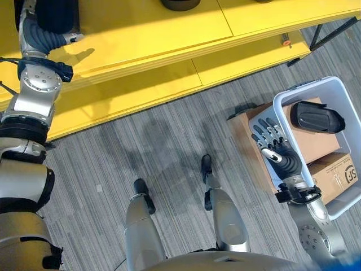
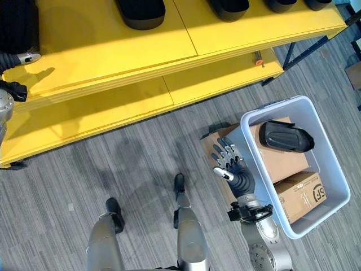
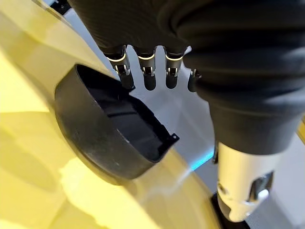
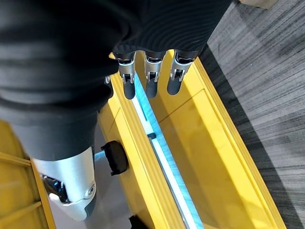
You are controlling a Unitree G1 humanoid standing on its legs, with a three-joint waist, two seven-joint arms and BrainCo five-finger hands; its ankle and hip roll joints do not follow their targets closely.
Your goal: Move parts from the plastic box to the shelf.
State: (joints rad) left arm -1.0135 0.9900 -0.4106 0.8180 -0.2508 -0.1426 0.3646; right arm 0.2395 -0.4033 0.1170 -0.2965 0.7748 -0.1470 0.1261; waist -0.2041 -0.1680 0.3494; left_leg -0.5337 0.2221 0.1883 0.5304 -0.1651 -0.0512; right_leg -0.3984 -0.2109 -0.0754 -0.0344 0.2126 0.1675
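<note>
Your right hand (image 2: 232,164), fingers open and empty, hovers beside the plastic box (image 2: 333,175), whose 1 black part (image 2: 285,136) lies crosswise just beyond it.

I see a smooth pale plastic box (image 2: 333,169), brown cardboard cartons (image 2: 302,195) inside, a glossy black plastic part (image 3: 109,138), and a smooth yellow shelf (image 2: 113,51).

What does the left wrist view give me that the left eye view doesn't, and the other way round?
Left wrist view: a black part lying on the yellow shelf, its hollow side open, just past the left hand, whose fingers point roughly level beside it, not gripping.

Left eye view: the plastic box on the floor with one black part on cardboard boxes, and the right hand, open, at the box's near rim.

Both: the yellow shelf.
</note>
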